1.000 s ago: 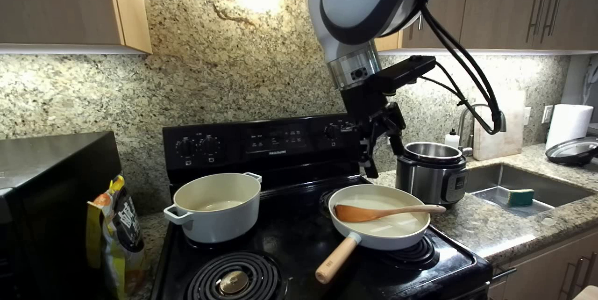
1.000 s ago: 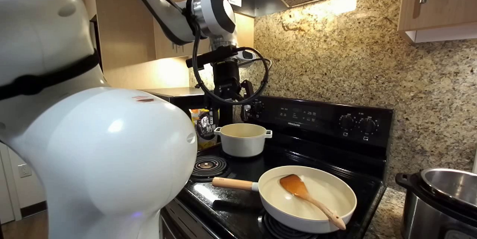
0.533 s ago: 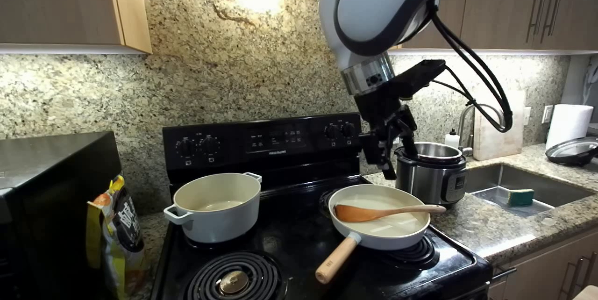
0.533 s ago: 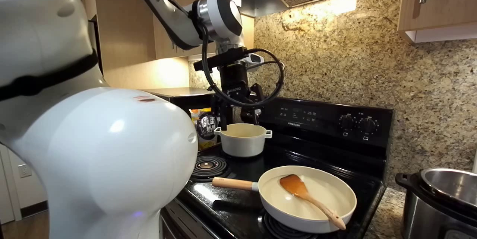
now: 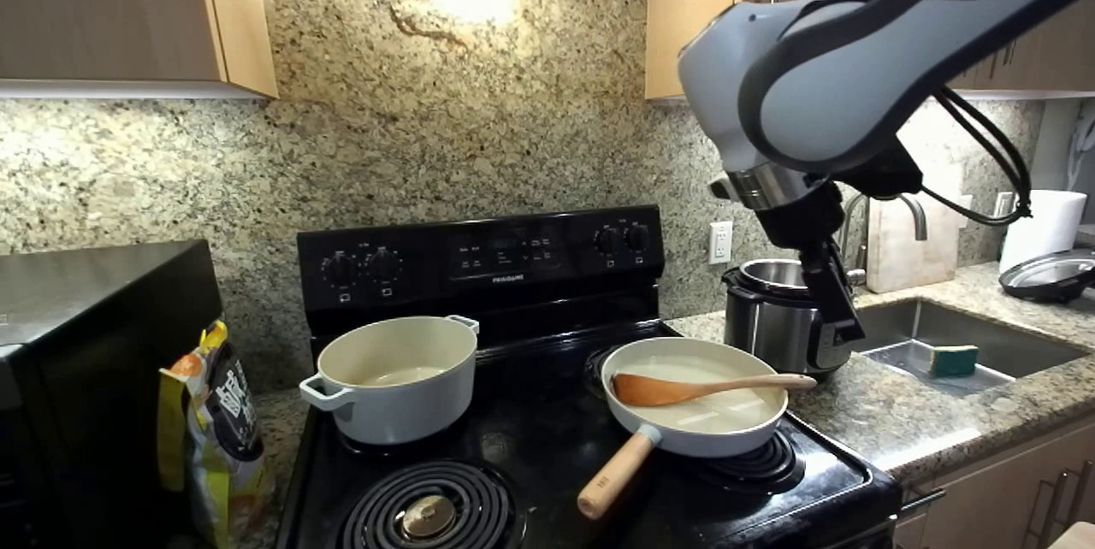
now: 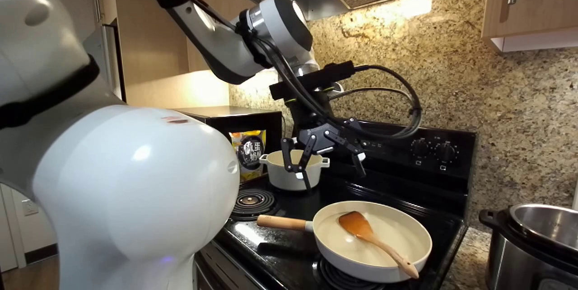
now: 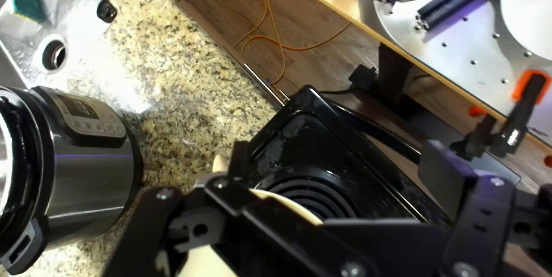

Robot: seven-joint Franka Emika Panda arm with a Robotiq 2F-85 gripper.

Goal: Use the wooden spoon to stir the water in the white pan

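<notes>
- Arm (image 5: 843,109) reaches in from up top, bent sharply at the wrist (image 5: 774,186)
- Gripper (image 6: 334,179) points downward, kinda tilted
- Its two fingers (image 6: 307,154) are spread pretty wide

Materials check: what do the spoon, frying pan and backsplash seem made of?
Spoon: seemingly wood, from its orange-brown to tan colour, with sheen on the head.
Frying pan: probably metal, smoothly coated, given its even cream surface; its tan handle looks like matte wood.
Backsplash: perhaps polished granite, judging by speckle and glare.
</notes>
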